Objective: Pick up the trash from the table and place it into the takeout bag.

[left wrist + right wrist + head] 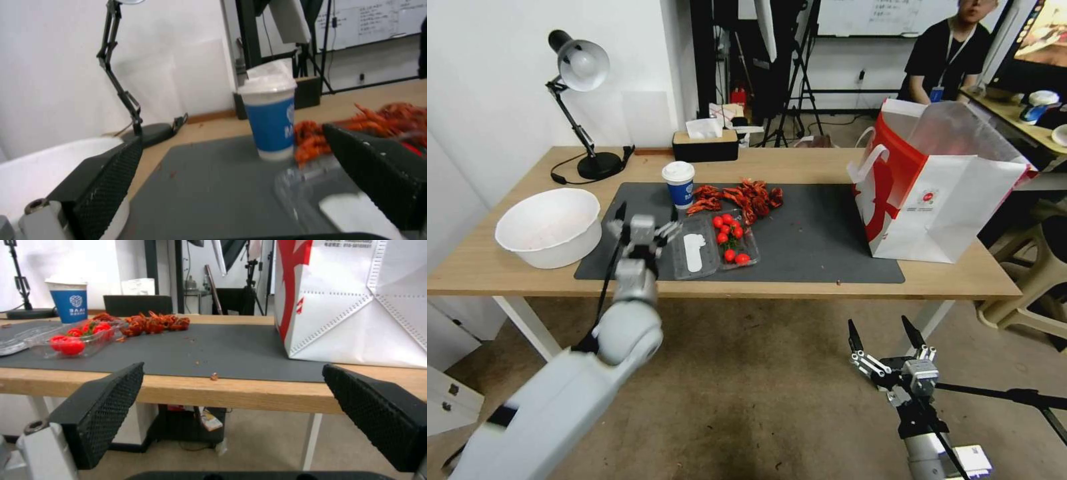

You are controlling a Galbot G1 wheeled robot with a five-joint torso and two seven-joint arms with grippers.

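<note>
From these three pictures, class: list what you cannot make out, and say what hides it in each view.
- Inside of the takeout bag: head view, its own walls hide the contents.
- Lettering on the blue paper cup: left wrist view, cut short by the cup's curve.
- Clear clamshell tray: left wrist view, partly behind a finger of the open left gripper.
- Small print on the bag: right wrist view, too small.

A black desk lamp (pixel 582 100) stood behind a big white bowl (pixel 550 227), with a tissue box (pixel 705 142) farther along.
</note>
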